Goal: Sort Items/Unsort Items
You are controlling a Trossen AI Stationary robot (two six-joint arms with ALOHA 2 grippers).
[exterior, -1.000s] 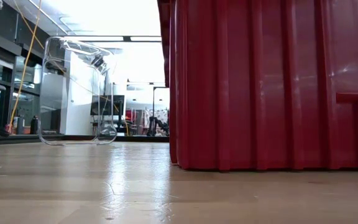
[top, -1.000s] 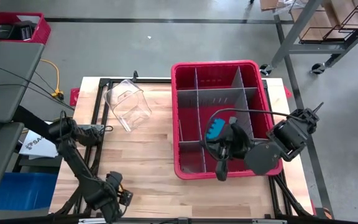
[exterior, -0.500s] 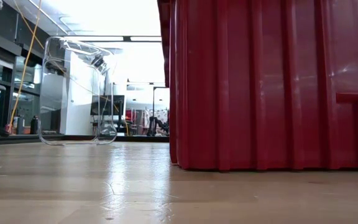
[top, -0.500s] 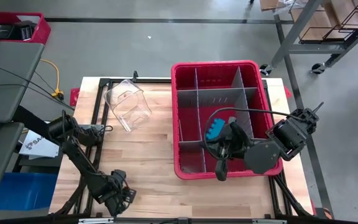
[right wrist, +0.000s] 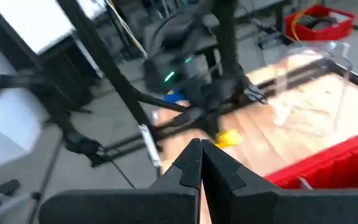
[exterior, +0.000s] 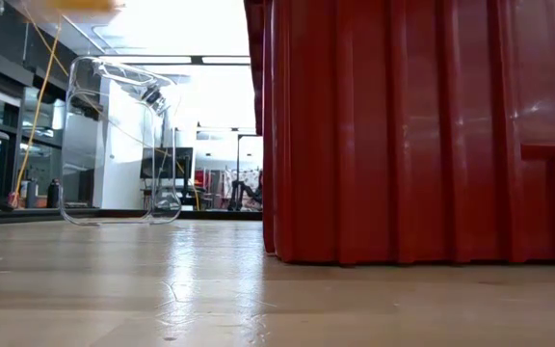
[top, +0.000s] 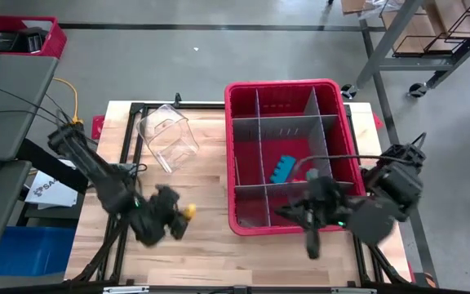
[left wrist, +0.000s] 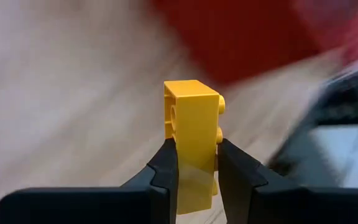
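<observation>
My left gripper (top: 184, 214) is shut on a yellow studded block (left wrist: 192, 140) above the wooden table, left of the red bin (top: 280, 84). The same block (right wrist: 227, 138) shows in the right wrist view, in front of the left arm. A blue item (top: 284, 169) lies in one of the bin's middle compartments. My right gripper (right wrist: 201, 163) is shut with nothing in it and hangs over the bin's near wall (top: 312, 242). My left gripper pinches the yellow block between its two fingers, on two opposite faces near its back end (left wrist: 195, 180). The fingers slant down toward the table's right. Most of the block sticks out past the fingertips, studs to one side, lifted clear of the table.
A clear plastic container (top: 167, 136) stands on the table's far left part and also shows in the low view (exterior: 118, 140). The red bin (exterior: 422, 125) has grey dividers and fills the right half. Bare wood lies between the container and the bin.
My left gripper has gone up from the table's near left corner and toward the bin, turning as it went; the yellow block now shows in it, lifted clear. My right gripper has drifted a little toward the table's near edge. The blue item has stayed in place.
</observation>
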